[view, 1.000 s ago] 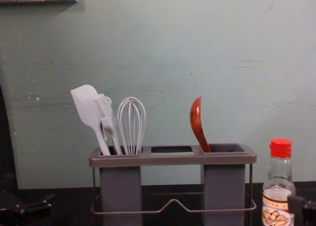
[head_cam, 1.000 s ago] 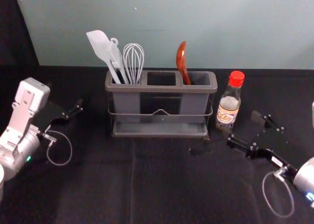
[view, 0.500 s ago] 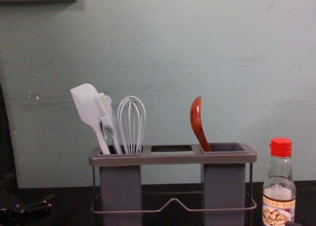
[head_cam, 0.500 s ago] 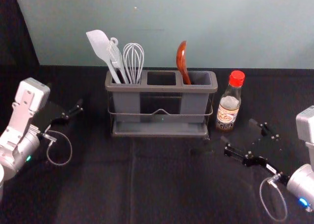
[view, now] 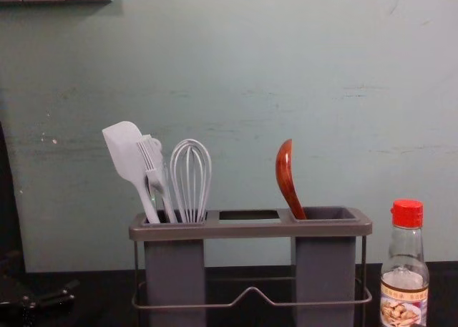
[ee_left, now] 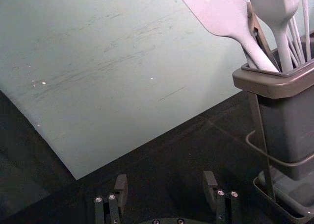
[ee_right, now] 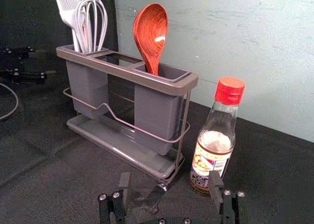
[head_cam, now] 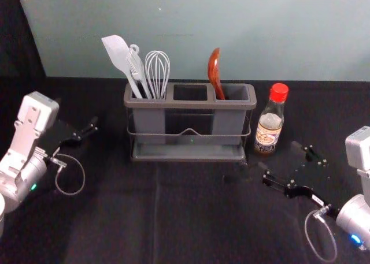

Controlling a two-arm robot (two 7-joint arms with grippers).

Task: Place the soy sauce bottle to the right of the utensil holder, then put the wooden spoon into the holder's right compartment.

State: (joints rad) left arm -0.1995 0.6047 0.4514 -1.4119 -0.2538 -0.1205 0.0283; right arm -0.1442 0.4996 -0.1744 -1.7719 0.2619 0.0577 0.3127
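The right gripper point(head_cam: 280, 156) has come down a little near the bottle point(head_cam: 269, 125). A second ago, a dark tip stood before the bottle in the chest view; now that view shows the bottle's label point(view: 403, 307) much better. In the right wrist view, the fingers point(ee_right: 215, 181) of the right gripper are wide apart, with nothing between their tips. They are near the bottle, on its front side.

The bottle has not moved. It stands upright on the table, to the right of the holder point(head_cam: 189, 104) and a bit apart from it, nearer the back edge than the front. It has a red cap point(head_cam: 278, 92) and some dark sauce low down.

The spoon point(head_cam: 214, 73) has stayed put too. It sits in the holder's right compartment, with its round end up and leaning left. The whisk point(head_cam: 157, 73) and the spatula point(head_cam: 117, 53) are in the left compartment, just as before.

The left gripper point(head_cam: 81, 116) waits in the same spot near the table's left edge, open and holding nothing.

The label has a picture of food and a band of writing too small to read.
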